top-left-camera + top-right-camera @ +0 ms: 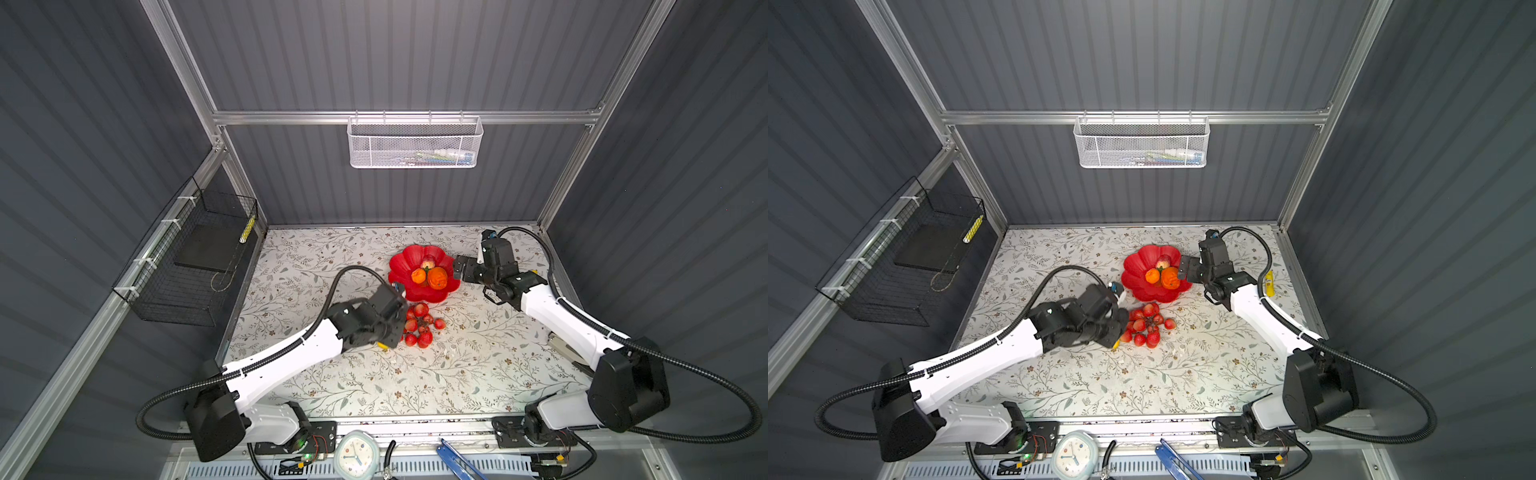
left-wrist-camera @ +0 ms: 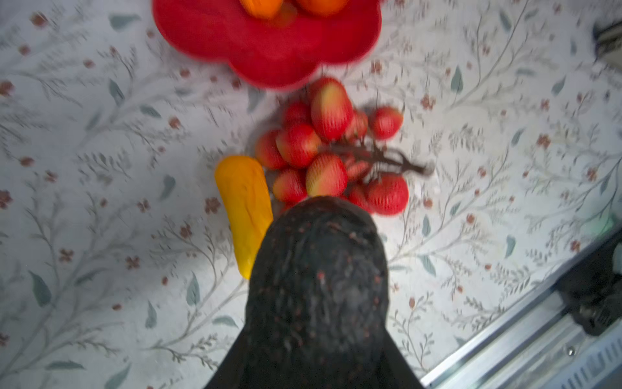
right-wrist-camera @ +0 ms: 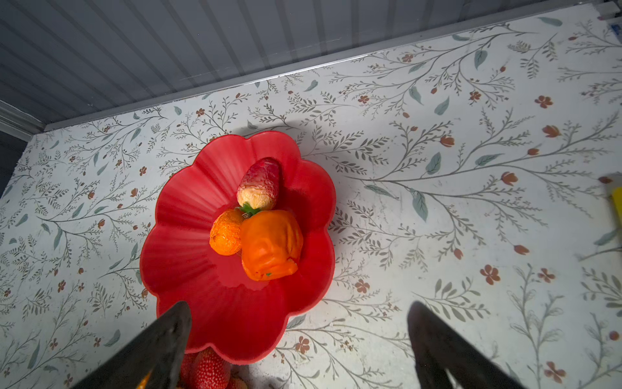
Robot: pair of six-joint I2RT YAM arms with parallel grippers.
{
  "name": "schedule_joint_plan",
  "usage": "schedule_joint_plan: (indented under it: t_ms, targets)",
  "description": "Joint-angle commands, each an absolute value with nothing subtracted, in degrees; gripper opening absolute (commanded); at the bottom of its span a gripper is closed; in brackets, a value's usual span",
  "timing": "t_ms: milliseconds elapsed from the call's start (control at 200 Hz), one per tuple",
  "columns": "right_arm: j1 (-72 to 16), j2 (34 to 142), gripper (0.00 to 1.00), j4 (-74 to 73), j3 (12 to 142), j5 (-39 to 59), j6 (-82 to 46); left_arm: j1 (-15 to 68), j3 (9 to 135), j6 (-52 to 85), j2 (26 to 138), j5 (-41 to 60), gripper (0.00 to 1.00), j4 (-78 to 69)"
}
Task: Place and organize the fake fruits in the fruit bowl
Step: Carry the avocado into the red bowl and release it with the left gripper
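The left gripper (image 1: 392, 330) is clamped on the avocado (image 2: 316, 276), presumably for transfer. The yellow fruit (image 2: 244, 208) and grape bunch (image 2: 298, 144) lie on the table (image 1: 478, 365), just short of the fruit bowl (image 3: 188, 208). The peach (image 3: 259, 182), small orange (image 3: 225, 232) and blocky orange fruit (image 3: 271, 244) cluster centrally, leaving room around them. The right gripper (image 3: 299, 308) waits released near the rim.

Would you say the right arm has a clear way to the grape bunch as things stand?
Likely yes: the right claw stands open by the fruit bowl, and the grape bunch lies just beside that bowl. The left claw, holding the avocado, crowds only the bunch's opposite side.
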State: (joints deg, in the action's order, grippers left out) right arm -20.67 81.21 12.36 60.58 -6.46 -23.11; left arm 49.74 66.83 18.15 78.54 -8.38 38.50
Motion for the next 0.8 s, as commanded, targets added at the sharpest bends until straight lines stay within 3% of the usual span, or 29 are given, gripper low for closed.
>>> schedule_joint_plan:
  t_ms: [0,365,595,795]
  targets:
    - [-20.30,77.85,0.99,13.04,59.21,-6.94,-22.93,45.44,73.63,7.69,86.54,-8.40,0.34,35.23]
    - [-19.52,63.68,0.99,16.77,50.80,-9.49,-23.82,36.14,106.66,0.06,120.89,-2.02,0.35,35.76]
    - [-18.40,60.82,0.99,18.08,50.36,-10.14,-22.93,35.34,116.23,0.59,131.69,-3.27,0.38,38.50]
    - [-17.80,61.69,0.99,17.67,51.14,-9.57,-22.37,35.16,116.02,2.68,133.07,-2.14,0.57,38.19]
